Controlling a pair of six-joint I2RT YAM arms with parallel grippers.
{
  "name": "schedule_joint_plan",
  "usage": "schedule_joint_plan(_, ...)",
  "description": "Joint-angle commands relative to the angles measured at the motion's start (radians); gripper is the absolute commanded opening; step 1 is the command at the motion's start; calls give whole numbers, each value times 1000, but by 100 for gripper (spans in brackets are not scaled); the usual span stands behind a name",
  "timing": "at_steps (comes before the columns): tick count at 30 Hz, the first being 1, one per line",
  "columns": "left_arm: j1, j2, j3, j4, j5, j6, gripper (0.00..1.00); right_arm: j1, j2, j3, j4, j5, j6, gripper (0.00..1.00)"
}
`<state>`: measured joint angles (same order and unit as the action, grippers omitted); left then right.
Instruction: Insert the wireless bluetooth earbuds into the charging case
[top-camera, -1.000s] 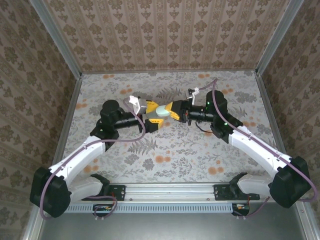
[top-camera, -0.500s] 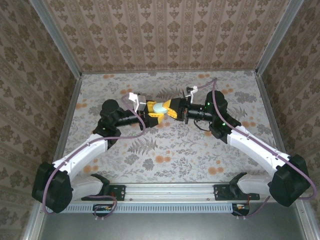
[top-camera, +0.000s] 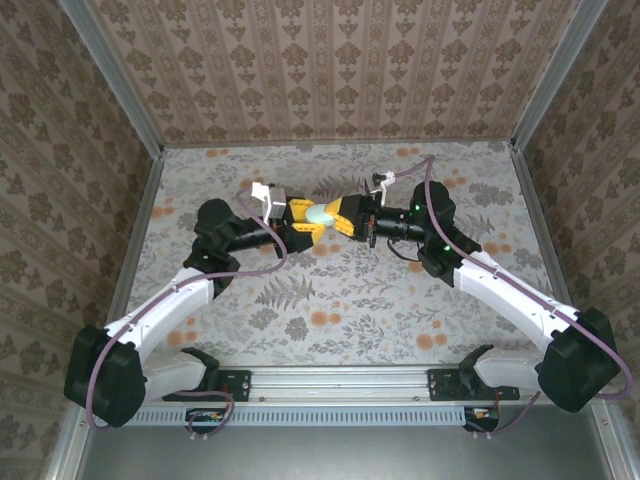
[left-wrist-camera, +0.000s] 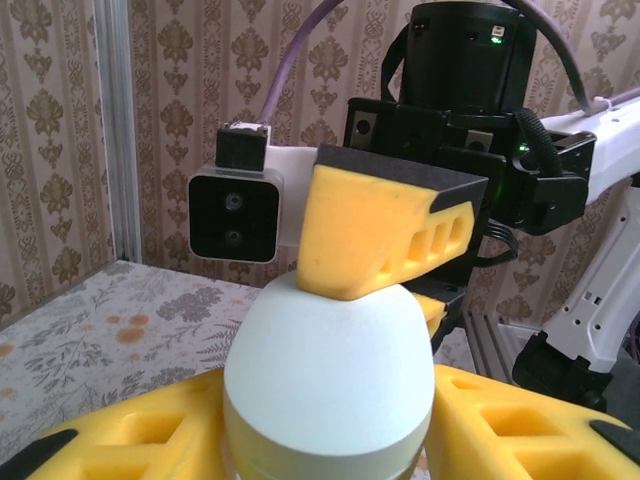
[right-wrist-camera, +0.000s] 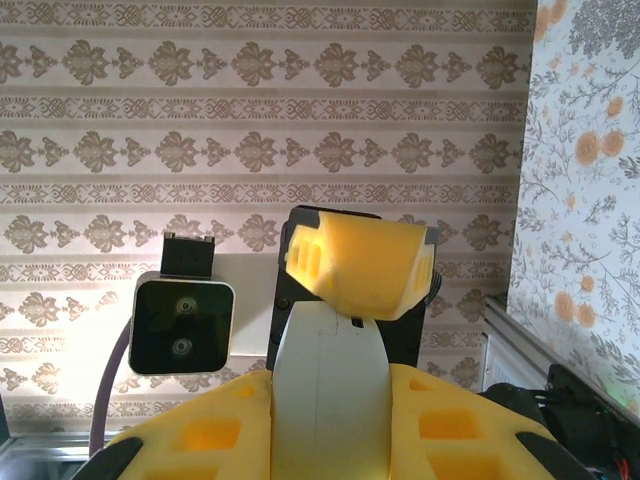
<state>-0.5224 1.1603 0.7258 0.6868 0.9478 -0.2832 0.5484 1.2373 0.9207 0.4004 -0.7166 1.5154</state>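
Between both sets of jaws, mid-air: charging case (left-wrist-camera: 328, 350), smooth hard shell, prob light & slippery. R gripper (right-wrist-camera: 330, 425) clamped on it, L gripper still closing; grip body sides, not lid.

Even light is falling on the tabletop (top-camera: 350, 300), shadows faint. Right wrist: charging case (right-wrist-camera: 325, 400) is sitting backlit, wall (right-wrist-camera: 60, 400) glaring lower-left.
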Motion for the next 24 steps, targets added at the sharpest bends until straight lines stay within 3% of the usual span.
schedule_joint_plan(1, 7, -8, 0, 46, 40, -28, 45, 5, 5, -10, 47, -33, 28, 17)
schedule_joint_plan(4, 7, -7, 2, 38, 41, -22, 42, 5, 5, -11, 51, -36, 35, 18)
schedule_joint_plan(10, 7, -9, 4, 21, 37, -16, 54, 5, 0, -14, 61, -30, 44, 18)
schedule_joint_plan(14, 7, -8, 8, 12, 42, -12, 55, 5, 0, -11, 65, -33, 46, 18)
schedule_joint_plan(21, 7, -10, 9, 18, 45, -14, 39, 11, 2, -6, 52, -39, 37, 18)
schedule_joint_plan(24, 9, -14, 11, 20, 43, -14, 32, 16, 4, 2, 19, -47, 12, 23)
